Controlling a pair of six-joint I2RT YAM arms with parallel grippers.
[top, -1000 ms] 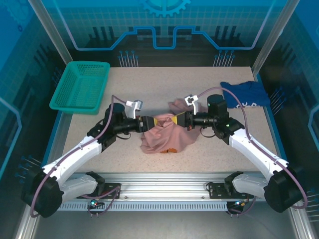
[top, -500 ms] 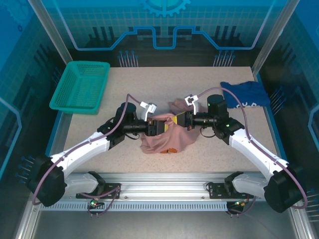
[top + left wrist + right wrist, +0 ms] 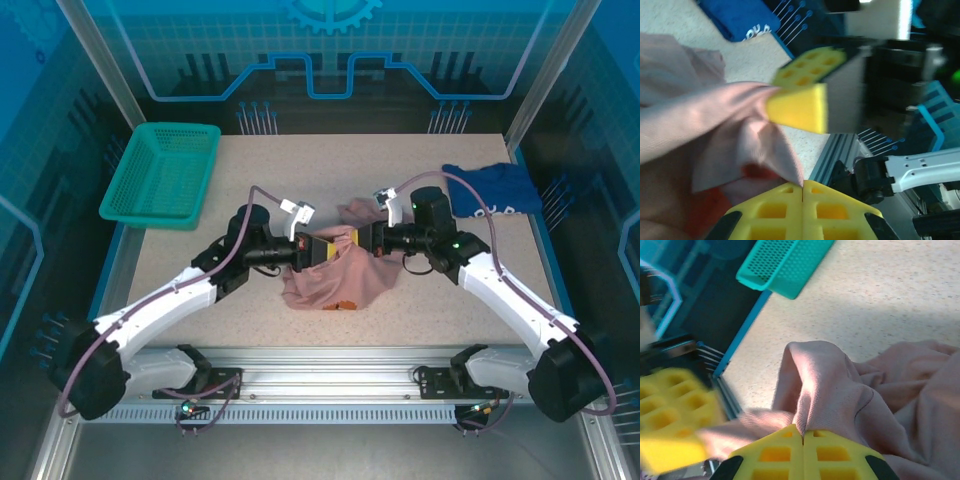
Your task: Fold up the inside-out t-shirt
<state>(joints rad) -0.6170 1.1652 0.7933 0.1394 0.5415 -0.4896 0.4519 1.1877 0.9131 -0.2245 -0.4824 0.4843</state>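
Observation:
The inside-out t-shirt (image 3: 338, 278) lies as a crumpled dusty pink heap at the table's centre. Both grippers meet over its upper part, facing each other. My left gripper (image 3: 324, 250) comes in from the left. In the left wrist view its yellow jaws (image 3: 802, 186) are pressed together with a point of pink cloth (image 3: 715, 125) pinched at their tips. My right gripper (image 3: 364, 240) comes in from the right. Its jaws (image 3: 803, 433) are shut on a raised fold of the t-shirt (image 3: 840, 385). An orange patch (image 3: 345, 304) shows at the heap's front edge.
A green mesh basket (image 3: 162, 174) stands at the back left of the table. A dark blue shirt with white print (image 3: 495, 188) lies at the back right. Bare tabletop (image 3: 200, 320) surrounds the heap, and a metal rail (image 3: 330, 360) runs along the near edge.
My left gripper moved right into the heap and closed on the pink cloth. The right gripper stayed on its fold and shifted slightly right.

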